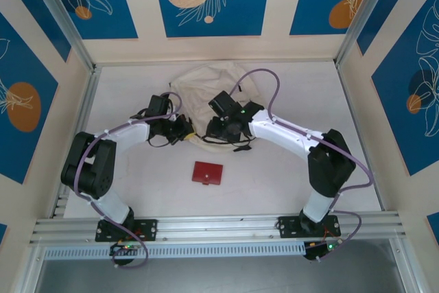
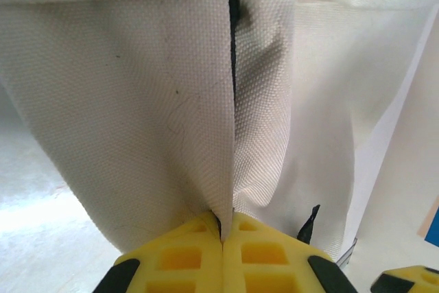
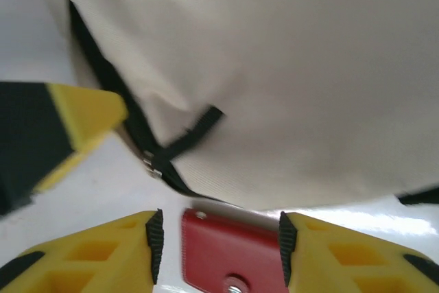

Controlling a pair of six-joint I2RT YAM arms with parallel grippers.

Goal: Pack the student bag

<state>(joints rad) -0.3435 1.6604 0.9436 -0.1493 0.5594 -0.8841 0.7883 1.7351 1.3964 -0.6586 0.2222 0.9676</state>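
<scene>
Where the top view is taken as reference, we locate the student bag [image 1: 204, 86] on the far middle of the white table [image 1: 295, 108], lying slumped, with both arms reaching in to its near edge. The left gripper [image 2: 223, 230] meets the bag at its near left side. In the left wrist view we see its yellow fingers [image 2: 180, 259] pressed together on a pinched fold of the cream fabric, so this pincer is clamped on the bag. A black zipper trim [image 2: 234, 39] runs up along the fold.

The right gripper [image 3: 219, 238] stands at the near middle of the bag. Its jaws are parted and grip nothing. Beyond it we see a black strap [image 3: 134, 125] with a metal buckle [image 3: 155, 167] against the cream cloth.

A red wallet [image 1: 207, 173] lies flat on the table, nearer the bases than the bag. It appears in the gap between the right fingers, but we cannot tell from that blurred view whether it touches them; the top view places it apart from both grippers.
</scene>
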